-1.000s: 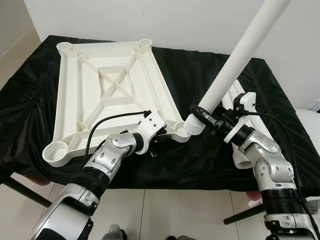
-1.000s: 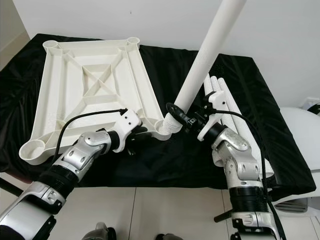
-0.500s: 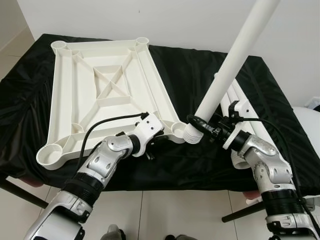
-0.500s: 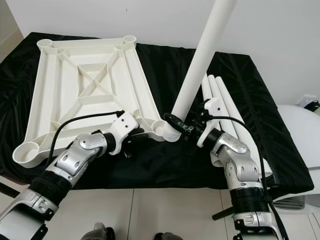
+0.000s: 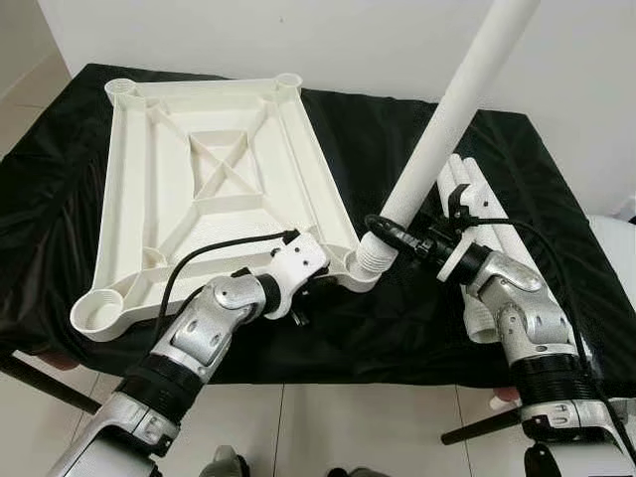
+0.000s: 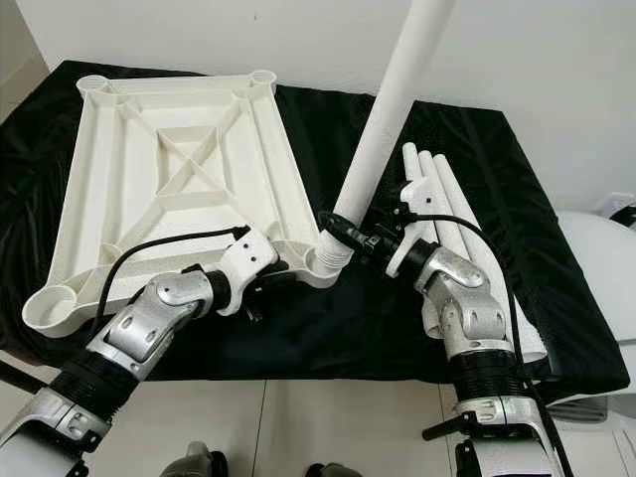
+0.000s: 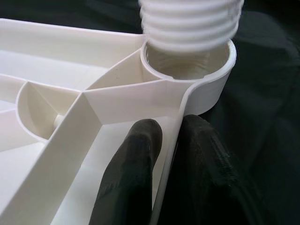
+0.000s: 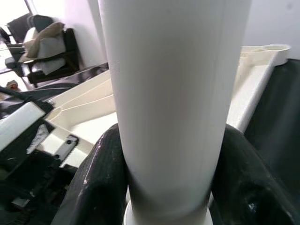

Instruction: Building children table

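At the front edge of the black-draped table (image 5: 517,179), the left gripper (image 7: 161,154) pinched the upturned tabletop's rim (image 5: 333,214) while the right gripper (image 5: 402,238), clamped on 1 leg (image 5: 447,119), poised its threaded end (image 7: 190,23) over the corner socket (image 7: 187,63); lowering and screwing likely followed.

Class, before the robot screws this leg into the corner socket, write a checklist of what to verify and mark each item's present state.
1. Right pincer clamped on the leg: ok.
2. Left pincer pinching the tabletop rim beside the socket: ok.
3. Threaded end over the socket mouth: ok.
4. Leg square to the socket: not ok, it leans.
5. Threads engaged: cannot tell.
6. Spare legs lying apart from the work: ok.
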`<state>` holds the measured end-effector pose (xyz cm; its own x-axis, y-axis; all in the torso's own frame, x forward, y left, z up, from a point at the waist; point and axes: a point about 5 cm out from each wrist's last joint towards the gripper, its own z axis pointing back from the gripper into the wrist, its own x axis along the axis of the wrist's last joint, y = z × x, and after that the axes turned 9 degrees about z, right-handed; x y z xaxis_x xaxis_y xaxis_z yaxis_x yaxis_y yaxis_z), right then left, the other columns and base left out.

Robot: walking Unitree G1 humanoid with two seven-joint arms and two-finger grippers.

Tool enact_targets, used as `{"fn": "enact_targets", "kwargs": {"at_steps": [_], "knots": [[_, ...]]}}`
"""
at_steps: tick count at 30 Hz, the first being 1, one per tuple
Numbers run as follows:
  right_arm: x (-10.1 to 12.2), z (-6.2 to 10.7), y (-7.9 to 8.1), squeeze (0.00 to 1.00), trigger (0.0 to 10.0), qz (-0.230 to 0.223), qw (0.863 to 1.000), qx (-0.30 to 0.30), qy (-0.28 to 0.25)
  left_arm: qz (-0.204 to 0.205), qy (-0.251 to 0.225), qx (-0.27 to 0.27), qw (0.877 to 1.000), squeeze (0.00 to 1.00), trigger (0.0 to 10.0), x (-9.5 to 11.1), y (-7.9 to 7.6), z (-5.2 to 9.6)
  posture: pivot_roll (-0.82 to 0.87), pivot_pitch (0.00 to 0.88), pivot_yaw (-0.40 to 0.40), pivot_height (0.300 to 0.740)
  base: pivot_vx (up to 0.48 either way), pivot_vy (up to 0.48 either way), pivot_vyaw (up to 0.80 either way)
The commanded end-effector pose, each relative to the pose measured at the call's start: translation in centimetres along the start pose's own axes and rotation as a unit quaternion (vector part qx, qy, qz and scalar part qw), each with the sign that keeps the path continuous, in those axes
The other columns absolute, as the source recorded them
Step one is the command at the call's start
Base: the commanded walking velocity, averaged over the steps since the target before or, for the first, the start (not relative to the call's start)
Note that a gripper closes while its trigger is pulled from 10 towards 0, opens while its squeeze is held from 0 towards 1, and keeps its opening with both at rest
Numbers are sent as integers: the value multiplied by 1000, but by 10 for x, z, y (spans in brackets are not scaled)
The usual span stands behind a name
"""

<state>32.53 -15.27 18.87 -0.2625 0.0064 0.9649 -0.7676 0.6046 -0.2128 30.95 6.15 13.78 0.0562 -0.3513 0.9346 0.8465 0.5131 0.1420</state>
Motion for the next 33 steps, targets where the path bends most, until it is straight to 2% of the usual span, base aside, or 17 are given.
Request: {"fn": "enact_targets", "kwargs": {"at_steps": [1,13,33], "knots": [[-2,-2,3,0,10000,6,1000,14,4,5,50,-60,997,0,10000,-19,-20,-6,-22,80,-86,740,0,0,0],[-20,-2,7,0,10000,-8,999,16,28,1,45,-58,997,0,10000,-14,-23,-6,-18,99,-91,740,0,0,0],[-37,24,10,0,10000,-6,998,-15,60,-9,46,-45,998,0,10000,-10,-17,-2,-30,120,-72,740,0,0,0]]}}
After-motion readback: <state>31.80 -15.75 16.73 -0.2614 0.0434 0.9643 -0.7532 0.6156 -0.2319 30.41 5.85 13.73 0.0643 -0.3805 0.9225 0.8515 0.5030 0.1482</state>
